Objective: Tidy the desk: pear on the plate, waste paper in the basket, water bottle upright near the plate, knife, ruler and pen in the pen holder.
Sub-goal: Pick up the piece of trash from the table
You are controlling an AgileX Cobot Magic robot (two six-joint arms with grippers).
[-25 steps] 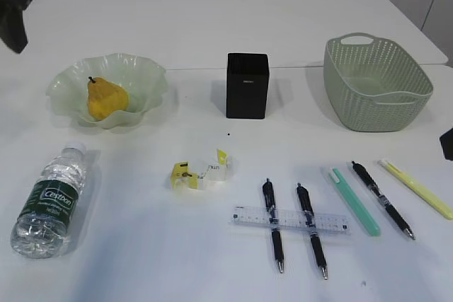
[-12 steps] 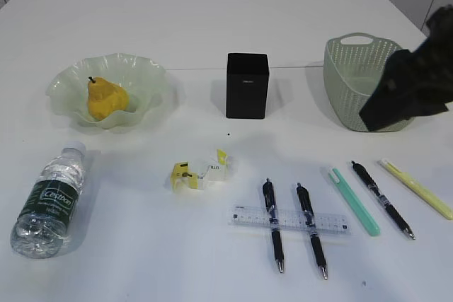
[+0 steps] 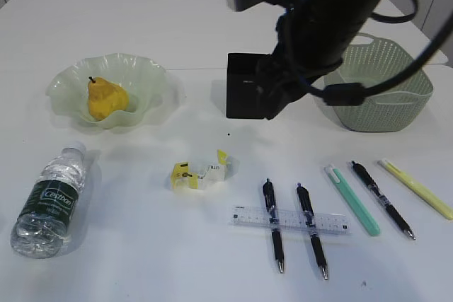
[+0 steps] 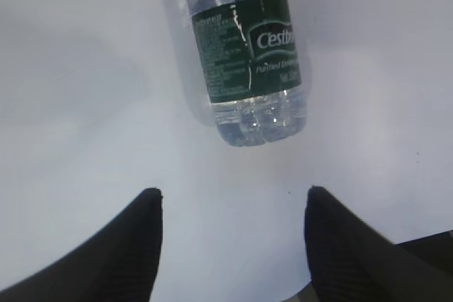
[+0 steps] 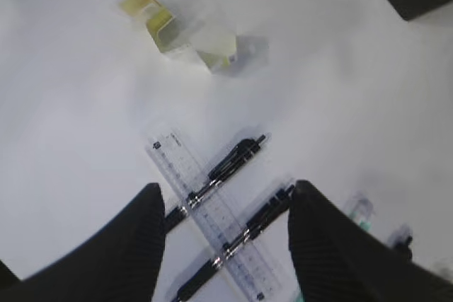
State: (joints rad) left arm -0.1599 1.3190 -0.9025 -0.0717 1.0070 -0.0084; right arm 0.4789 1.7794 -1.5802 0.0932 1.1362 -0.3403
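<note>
A yellow pear (image 3: 106, 99) lies in the pale green plate (image 3: 145, 76). The water bottle (image 3: 51, 201) lies on its side at the front left, and the left wrist view has it (image 4: 248, 54) ahead of my open, empty left gripper (image 4: 233, 189). Crumpled waste paper (image 3: 202, 172) sits mid-table. Two black pens lie across a clear ruler (image 3: 290, 220). My right arm (image 3: 318, 26) hangs before the black pen holder (image 3: 244, 86). Its gripper (image 5: 228, 184) is open above the ruler (image 5: 212, 213). A green knife (image 3: 352, 200) lies to the right of these.
The green basket (image 3: 396, 97) stands at the back right, partly behind my right arm. Another black pen (image 3: 382, 199) and a yellow pen (image 3: 417, 189) lie at the front right. The waste paper (image 5: 184, 30) shows ahead of the right gripper.
My right arm has swung in from the right edge to the middle, now covering part of the pen holder and basket. The left arm left the top-left corner of the exterior view.
</note>
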